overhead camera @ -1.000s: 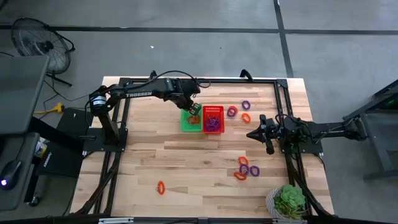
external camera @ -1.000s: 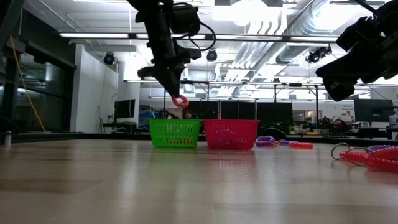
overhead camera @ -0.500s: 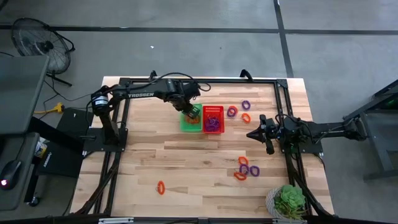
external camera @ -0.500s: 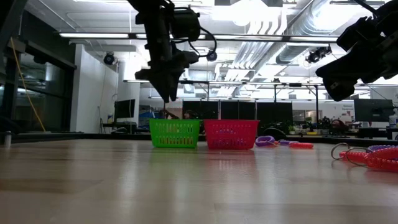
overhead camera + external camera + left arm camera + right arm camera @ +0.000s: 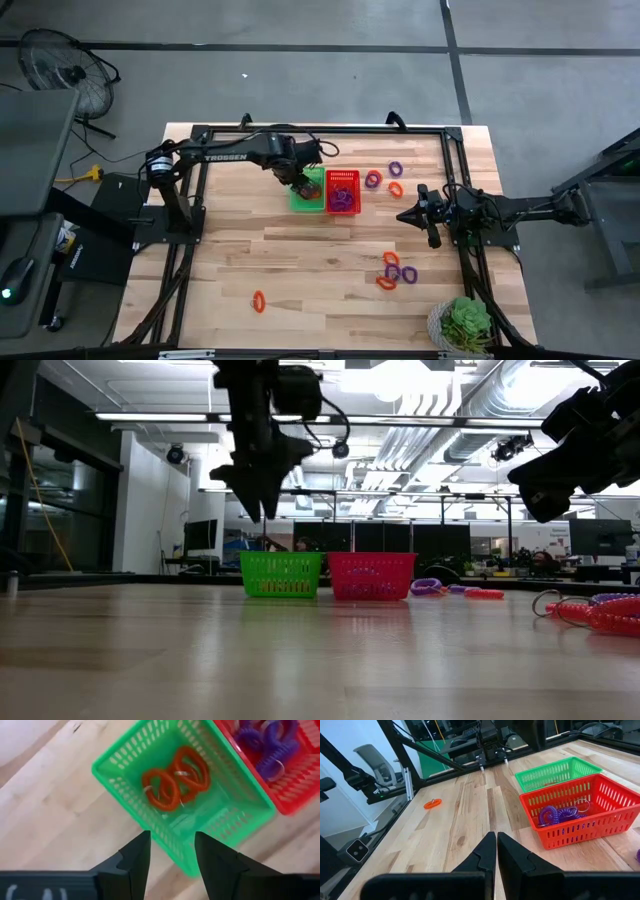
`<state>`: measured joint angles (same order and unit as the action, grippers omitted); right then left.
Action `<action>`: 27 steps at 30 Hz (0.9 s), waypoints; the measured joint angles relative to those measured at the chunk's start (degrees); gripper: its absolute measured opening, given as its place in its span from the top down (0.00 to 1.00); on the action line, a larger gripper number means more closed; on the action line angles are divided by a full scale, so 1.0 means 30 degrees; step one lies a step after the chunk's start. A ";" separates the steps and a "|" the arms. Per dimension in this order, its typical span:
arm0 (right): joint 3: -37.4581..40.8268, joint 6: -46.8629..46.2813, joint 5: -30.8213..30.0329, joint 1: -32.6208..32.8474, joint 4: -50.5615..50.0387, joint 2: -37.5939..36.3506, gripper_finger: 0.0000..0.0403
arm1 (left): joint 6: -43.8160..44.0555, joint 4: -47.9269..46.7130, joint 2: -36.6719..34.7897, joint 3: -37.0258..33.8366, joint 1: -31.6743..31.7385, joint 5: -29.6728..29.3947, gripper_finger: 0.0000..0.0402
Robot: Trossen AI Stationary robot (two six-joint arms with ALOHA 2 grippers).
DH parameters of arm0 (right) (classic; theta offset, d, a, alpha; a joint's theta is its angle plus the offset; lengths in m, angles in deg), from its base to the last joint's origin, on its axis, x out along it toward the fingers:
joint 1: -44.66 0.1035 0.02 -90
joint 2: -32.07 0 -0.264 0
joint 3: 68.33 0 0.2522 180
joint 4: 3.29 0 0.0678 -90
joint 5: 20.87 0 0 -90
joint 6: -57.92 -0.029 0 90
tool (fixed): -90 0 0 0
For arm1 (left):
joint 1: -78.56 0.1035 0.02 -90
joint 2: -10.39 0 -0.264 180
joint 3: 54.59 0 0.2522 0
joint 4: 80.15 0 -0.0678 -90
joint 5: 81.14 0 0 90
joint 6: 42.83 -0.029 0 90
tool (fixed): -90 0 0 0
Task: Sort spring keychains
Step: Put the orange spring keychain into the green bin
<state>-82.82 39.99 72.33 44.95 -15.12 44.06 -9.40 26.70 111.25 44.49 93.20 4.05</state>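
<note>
High view: we see the left gripper (image 5: 297, 183) over the green basket's (image 5: 305, 201) rim, at 9 o'clock of the red basket (image 5: 341, 203). Right gripper (image 5: 405, 216) waits at 3 o'clock of the red basket, well apart. Loose spring keychains: a purple-and-orange cluster (image 5: 385, 179) at 2 o'clock of the red basket, another cluster (image 5: 397, 271) toward 5 o'clock, one orange loop (image 5: 259, 300) alone at 7 o'clock.

Low view: left gripper (image 5: 252, 510) hangs above the green basket (image 5: 281, 574), clear of it. Fingers look empty, though they're backlit, so the gap is hard to read.

Left wrist view: left fingers (image 5: 135, 857) spread apart, nothing between them. Three orange keychains (image 5: 176, 777) lie touching inside the green basket (image 5: 122, 782); purple ones (image 5: 270, 747) sit in the red basket (image 5: 295, 795).

Right wrist view: right fingers (image 5: 487, 855) pressed together, holding nothing. Purple coils (image 5: 560, 814) in the red basket (image 5: 590, 832), green basket (image 5: 555, 772) just behind it.
</note>
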 joint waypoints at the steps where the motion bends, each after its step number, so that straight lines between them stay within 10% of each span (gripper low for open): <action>1: 0.0000 0.0000 0.0000 0.0003 0.0000 -0.0003 0.97 | 0.0007 -0.0024 -0.0104 0.0011 -0.0219 0.0000 0.63; 15: 0.0000 0.0000 0.0000 0.0006 0.0000 -0.0006 0.97 | 0.3579 -0.1862 -0.2202 -0.2371 -0.3237 -0.0360 0.63; 27: 0.0000 0.0000 0.0000 0.0000 0.0000 -0.0006 0.97 | 1.7435 0.1587 -0.7247 -1.0346 -1.0107 0.1448 0.63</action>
<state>-82.82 39.99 72.33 44.95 -15.12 44.04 42.91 31.46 89.51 13.46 62.88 8.40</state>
